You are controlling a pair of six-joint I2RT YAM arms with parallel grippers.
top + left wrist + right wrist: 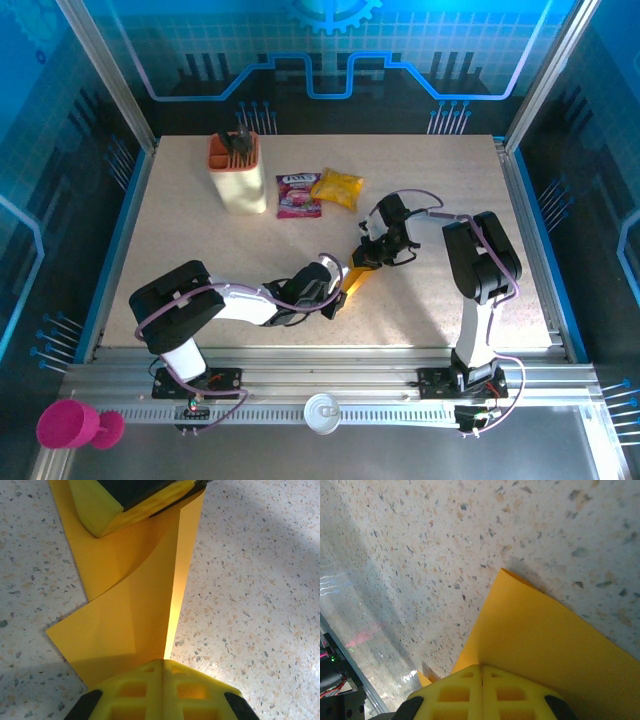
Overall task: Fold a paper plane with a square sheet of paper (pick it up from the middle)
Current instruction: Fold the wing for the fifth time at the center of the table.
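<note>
— Both clamped?
— Yes. Left gripper (163,666) and right gripper (481,669) each pinch the paper (356,278), at opposite ends.
— Where is it?
— Middle of the table (200,240), partly folded, spanning the gap between them.

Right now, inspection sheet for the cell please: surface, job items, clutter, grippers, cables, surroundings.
Surface: speckled beige table, no spills seen.
Job's things: orange-yellow paper, partly folded with creases, stretched between the two grippers.
Clutter: cream holder at far left with dark items in it; purple-red packet and yellow snack bag side by side near it.
Grippers: left gripper shut on the paper's near end; right gripper shut on its far end.
Cables: lilac cables loop along both arms, none seen on the paper.
Surroundings: blue-lit walls; near rail carries a pink cup and white disc.
</note>
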